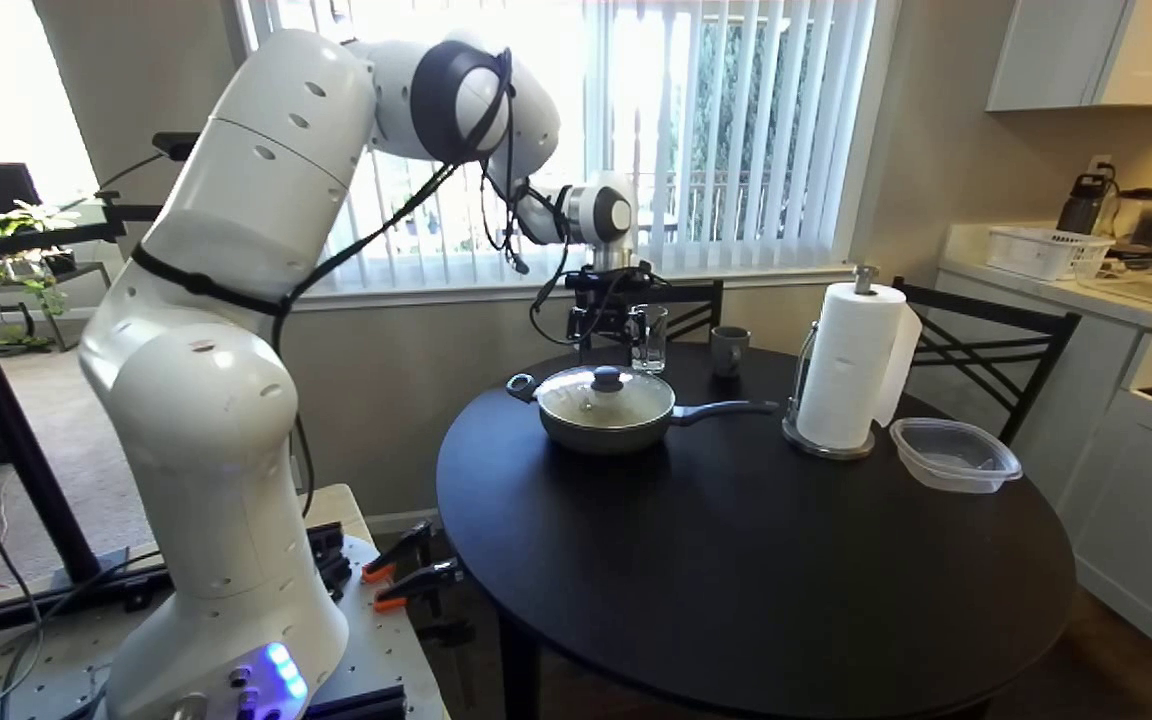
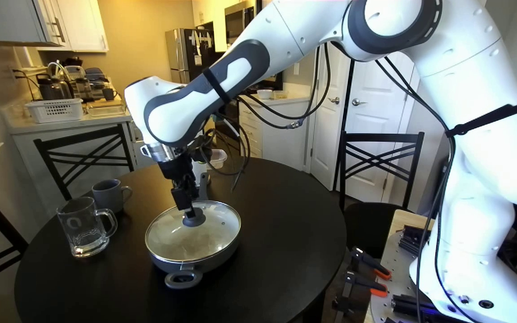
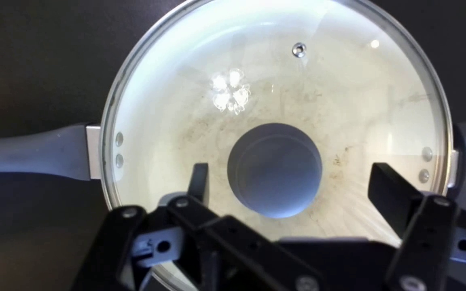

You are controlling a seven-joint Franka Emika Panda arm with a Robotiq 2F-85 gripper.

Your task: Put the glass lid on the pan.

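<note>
Vertical blinds [image 1: 816, 130] hang at the window [image 1: 597, 100] near the dark round table [image 1: 786, 580], where the glass lid [image 2: 191, 240] rests on the pan [image 1: 604, 438], covering it. Over the lid's knob [image 3: 275, 171], the gripper [image 3: 289, 176] has its jaws spread, one to either side, with gaps showing in the wrist view. Near the pan stand a glass mug [image 2: 83, 229] and a grey mug [image 2: 108, 195]; farther off, a paper towel roll [image 1: 851, 370] stands beside a clear plastic container [image 1: 956, 455].

In an exterior view: bright window [image 1: 636, 110] with vertical blinds [image 1: 786, 130] filled upper centre | dark round table [image 1: 756, 560] stood lower right | pale cabinet [image 1: 1101, 50] hung upper right
</note>
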